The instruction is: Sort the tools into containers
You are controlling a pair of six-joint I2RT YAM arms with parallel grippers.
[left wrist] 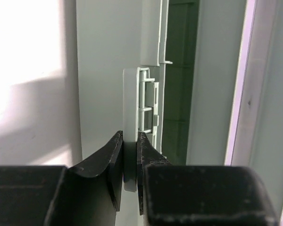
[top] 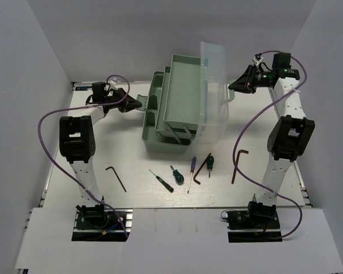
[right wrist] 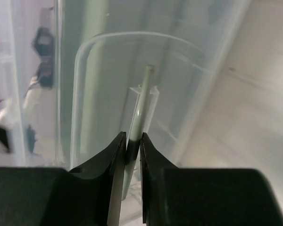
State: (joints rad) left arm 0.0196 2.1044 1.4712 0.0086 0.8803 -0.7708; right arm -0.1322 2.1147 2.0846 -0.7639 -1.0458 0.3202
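Left fingers (left wrist: 111,160) on toolbox's (top: 186,85) left-pointing tab (left wrist: 130,108)

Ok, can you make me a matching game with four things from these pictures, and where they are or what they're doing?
Things:
1. left gripper
2. right gripper
3. purple-handled screwdriver
4. clear lid

Places or states:
A. lying on the table in front of the toolbox
B. shut on the thin handle of the lid
C. standing up, open
D. shut on a tab at the toolbox's left end

Pairs: 1-D, 2-B, 3-A, 4-C.
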